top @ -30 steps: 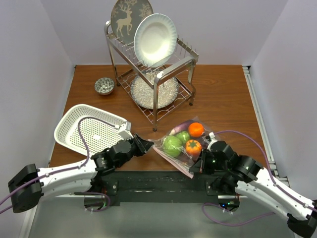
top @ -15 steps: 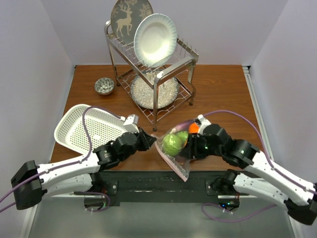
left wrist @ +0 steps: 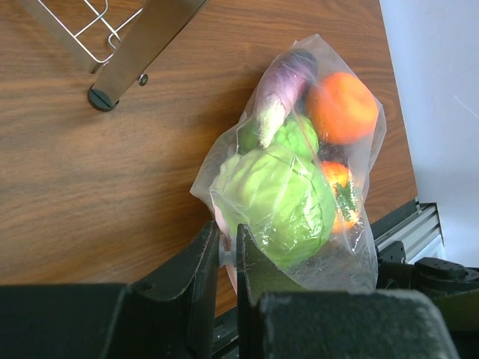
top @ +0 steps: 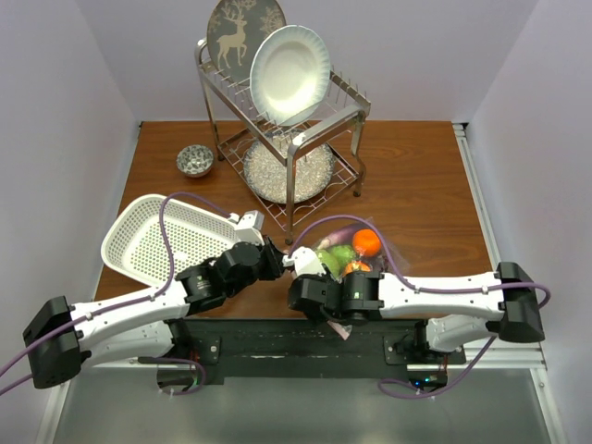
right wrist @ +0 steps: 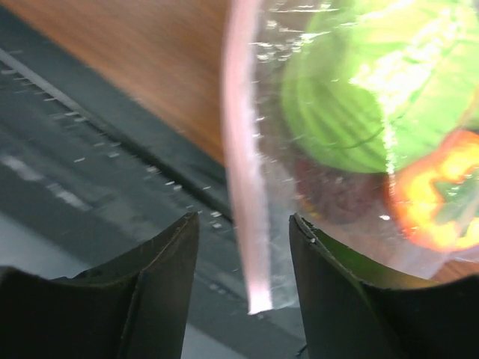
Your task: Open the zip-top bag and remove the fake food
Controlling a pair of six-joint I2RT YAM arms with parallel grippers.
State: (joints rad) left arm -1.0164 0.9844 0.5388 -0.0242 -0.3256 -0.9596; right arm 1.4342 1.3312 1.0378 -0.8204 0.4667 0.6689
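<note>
Left end effector [left wrist: 227, 241] clenched on the edge of the bag [left wrist: 340, 262]; right end effector [right wrist: 243, 221] released, its fingers either side of the zip strip [right wrist: 243, 149].
The left fingers pinch a fold of clear plastic at the bag's side, right next to the green cabbage [left wrist: 273, 202]. The right fingers stand apart with the pink strip running down between them, touching neither; the strip's end reaches past the near edge of the table [left wrist: 90, 187] over the dark rail. The bag is mostly to the right of the two end effectors at the near edge of the table, in front of the dish rack [top: 287, 139]. The fake food is all inside it: the cabbage, an orange [left wrist: 342, 107], a purple-and-white vegetable [left wrist: 281, 90] and smaller pieces behind. A white basket [top: 157, 242] lies to the left, and a small bowl [top: 195, 160] sits farther back.
</note>
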